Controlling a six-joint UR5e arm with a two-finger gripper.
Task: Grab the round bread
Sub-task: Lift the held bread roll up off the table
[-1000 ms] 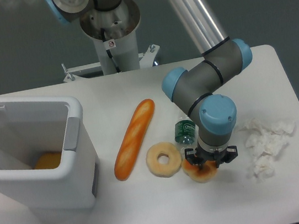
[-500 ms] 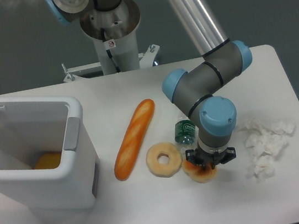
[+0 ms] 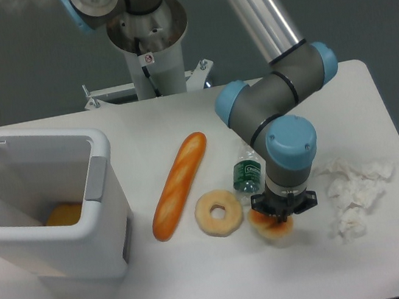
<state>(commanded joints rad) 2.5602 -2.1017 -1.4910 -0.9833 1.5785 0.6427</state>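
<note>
Round bread [image 3: 272, 228]: small orange-brown bun, glossy, near the front right of the white table [image 3: 204, 290], partly hidden from above by the arm's tool. Its lower and left part showing. Just right of the pale ring-shaped bread [image 3: 219, 213], the two nearly touching or touching; cannot tell which.

Gripper [image 3: 283, 209] directly over the bun, pointing straight down, dark fingers at the bun's top. Width of the jaws hidden by the blue-capped wrist above; closed on the bun. The bun is raised slightly off the table.

Behind the bun and partly under the wrist, a small clear bottle with a green label [image 3: 247, 175], lying on the table, just beside the ring-shaped bread's upper right.

Further left, a long orange baguette [image 3: 180, 185] lying diagonally, upper end toward the table's middle, lower end close to the ring's left side.

To the right of the gripper, a heap of crumpled white tissue [image 3: 355, 195], apart from the bun.

At the far left, a white bin [image 3: 111, 206] with lid up, something orange [image 3: 64, 214] lying inside at the bottom.

Behind the table, the robot's grey base column [image 3: 148, 34].
</note>
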